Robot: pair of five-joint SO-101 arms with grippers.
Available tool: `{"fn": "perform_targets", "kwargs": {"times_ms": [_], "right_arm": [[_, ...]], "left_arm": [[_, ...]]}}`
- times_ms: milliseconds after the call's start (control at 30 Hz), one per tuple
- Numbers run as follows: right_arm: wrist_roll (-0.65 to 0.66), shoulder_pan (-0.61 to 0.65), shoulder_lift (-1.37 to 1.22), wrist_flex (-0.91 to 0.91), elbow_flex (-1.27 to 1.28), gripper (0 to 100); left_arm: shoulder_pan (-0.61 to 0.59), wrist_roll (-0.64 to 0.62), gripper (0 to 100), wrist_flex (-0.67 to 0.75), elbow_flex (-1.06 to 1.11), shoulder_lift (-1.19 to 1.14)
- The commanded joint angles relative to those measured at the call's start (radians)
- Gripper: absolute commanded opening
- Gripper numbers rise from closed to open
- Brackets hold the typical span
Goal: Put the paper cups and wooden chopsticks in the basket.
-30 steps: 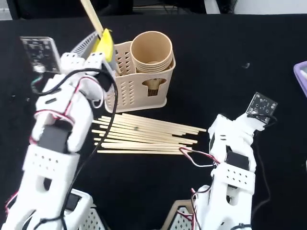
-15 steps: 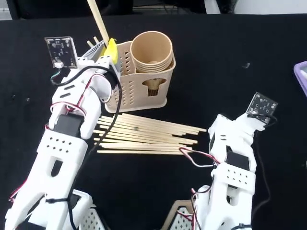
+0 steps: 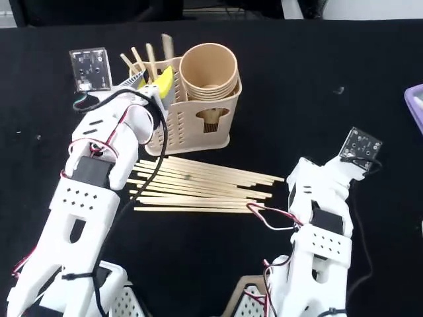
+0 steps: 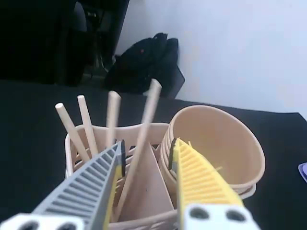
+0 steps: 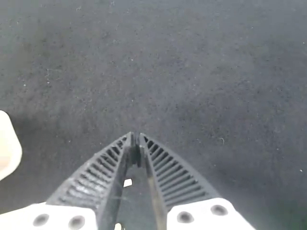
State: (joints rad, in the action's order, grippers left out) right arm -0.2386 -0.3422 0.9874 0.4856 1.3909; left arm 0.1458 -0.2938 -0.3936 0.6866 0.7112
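Right now the left gripper [image 4: 147, 143] [image 3: 151, 80] has its jaws apart, grey finger [image 4: 86, 191] one side, yellow finger [image 4: 201, 187] the other, w/ one upright chopstick btwn them, nearer the grey one; can't tell if they touch. It sits over the narrow compartment of the basket [image 3: 192, 125], on the basket's 9 o'clock side in the high view. Four standing chopsticks [image 3: 150, 61] [image 4: 113, 112] lean in that compartment, tips above the rim. Paper cups [image 3: 208, 65] [image 4: 218, 143], a nested stack, sit in the wider compartment just beside, at 3 o'clock of the sticks. Basket stands at approx 11 o'clock on the black table [image 3: 330, 72]. Loose chopsticks [image 3: 198, 188] lie in a flat bundle on the table at 6 o'clock of the basket, near it, btwn the two arms. Right gripper [image 5: 135, 138] has its jaws closed w/ nothing in them, over bare table; its arm is at approx 5 o'clock, well apart from the basket. Purple thing [image 3: 416, 99] pokes in at the 3 o'clock edge.
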Motion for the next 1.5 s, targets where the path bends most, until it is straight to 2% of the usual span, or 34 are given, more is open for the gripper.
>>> {"fn": "perform_targets", "kwargs": {"times_ms": [0, 67, 133, 233, 367, 433, 533, 600, 733, 833, 1033, 1200, 1333, 1467], "right_arm": [[-0.005, 0.014, 0.005, -0.029, -0.008, 1.5], [0.000, 0.014, 0.007, -0.029, -0.008, 1.5], [0.068, 0.014, 0.007, -0.023, -0.008, 1.5], [0.183, 0.021, 0.008, -0.011, -0.013, 1.5], [0.210, 0.071, 0.010, 0.077, -0.073, 1.6], [0.235, 0.086, 0.010, 0.176, -0.150, 4.4], [0.330, 0.123, 0.005, 0.321, -0.254, 14.6], [0.434, 0.195, 0.002, 0.381, -0.278, 18.6], [0.701, 0.402, 0.001, 0.477, -0.265, 18.7], [0.752, 0.497, 0.001, 0.545, -0.240, 18.5], [0.925, 0.569, 0.001, 0.555, -0.154, 13.0], [0.928, 0.624, -0.001, 0.555, -0.127, 13.3], [0.945, 0.674, -0.001, 0.555, -0.128, 19.8], [0.982, 0.694, -0.001, 0.535, -0.124, 20.8]], "left_arm": [[-0.039, -0.009, 18, -0.210, -0.179, 0.012], [-0.059, -0.009, 18, -0.334, -0.234, 0.012], [-0.094, -0.002, 18, -0.474, -0.286, 0.015], [-0.182, 0.100, 18, -0.666, -0.334, 0.057], [-0.286, 0.221, 18, -0.793, -0.243, 0.127], [-0.352, 0.250, 18, -0.779, -0.125, 0.152], [-0.456, 0.252, 18, -0.641, 0.105, 0.181], [-0.501, 0.249, 18, -0.512, 0.252, 0.198], [-0.526, 0.163, 18, -0.310, 0.449, 0.222], [-0.544, 0.106, 18, -0.293, 0.490, 0.249], [-0.555, 0.032, 18, -0.285, 0.526, 0.273], [-0.544, 0.011, 18, -0.287, 0.532, 0.265], [-0.544, 0.011, 18, -0.287, 0.541, 0.265], [-0.544, 0.009, 18, -0.285, 0.553, 0.273]]}}
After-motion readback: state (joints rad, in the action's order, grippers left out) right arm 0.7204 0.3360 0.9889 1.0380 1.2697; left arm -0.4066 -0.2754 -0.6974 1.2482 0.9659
